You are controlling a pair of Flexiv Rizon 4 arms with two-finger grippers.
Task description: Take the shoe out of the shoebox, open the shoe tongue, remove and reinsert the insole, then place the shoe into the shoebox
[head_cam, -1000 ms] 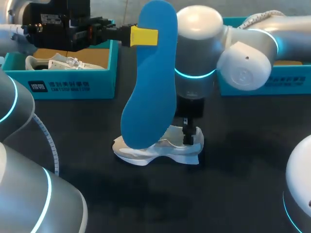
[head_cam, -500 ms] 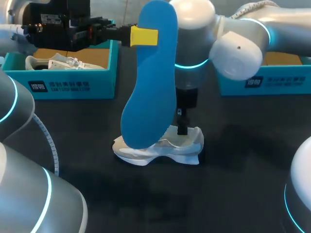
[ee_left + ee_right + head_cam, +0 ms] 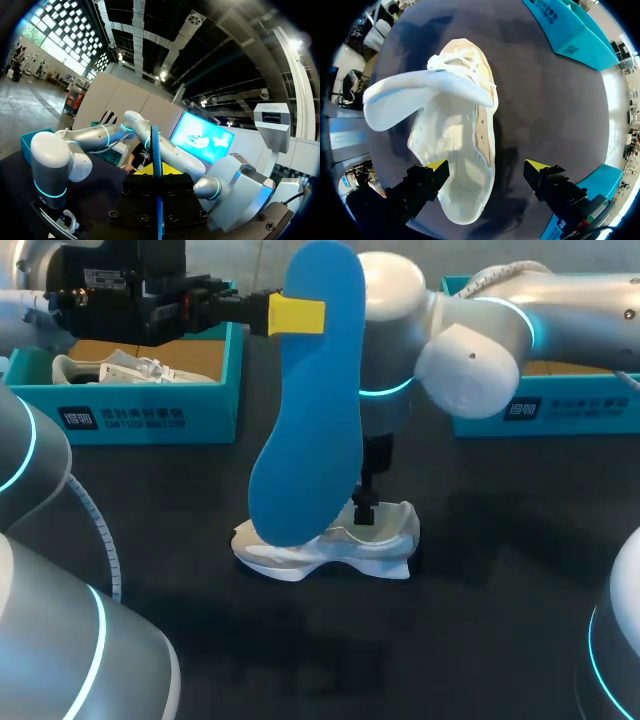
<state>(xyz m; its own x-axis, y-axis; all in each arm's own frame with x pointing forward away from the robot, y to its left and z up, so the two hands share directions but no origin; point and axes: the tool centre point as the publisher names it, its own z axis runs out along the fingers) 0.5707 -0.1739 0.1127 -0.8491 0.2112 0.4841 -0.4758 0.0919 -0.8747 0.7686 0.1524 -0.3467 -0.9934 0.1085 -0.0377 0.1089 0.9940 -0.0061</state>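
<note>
The blue insole (image 3: 305,410) hangs upright above the table's middle, its lower end in front of the white shoe (image 3: 335,545). My left gripper (image 3: 297,315) is shut on the insole's upper part; in the left wrist view the insole (image 3: 156,150) shows edge-on between the fingers of the left gripper (image 3: 156,172). The shoe (image 3: 465,145) lies on the dark table with its tongue (image 3: 415,95) folded up and its inside bare. My right gripper (image 3: 487,166) hovers open over the shoe's heel end, one fingertip (image 3: 436,165) above its side. In the head view the right gripper (image 3: 365,512) stands just above the shoe's opening.
A teal shoebox (image 3: 150,405) at the back left holds another white shoe (image 3: 130,368). A second teal box (image 3: 545,410) stands at the back right, behind my right arm. Both teal boxes (image 3: 565,30) (image 3: 600,185) are to the right of the shoe in the right wrist view.
My right arm has swung to the left, carrying its open gripper from the shoe's right end toward the middle of its opening. The left arm and insole have not moved.
</note>
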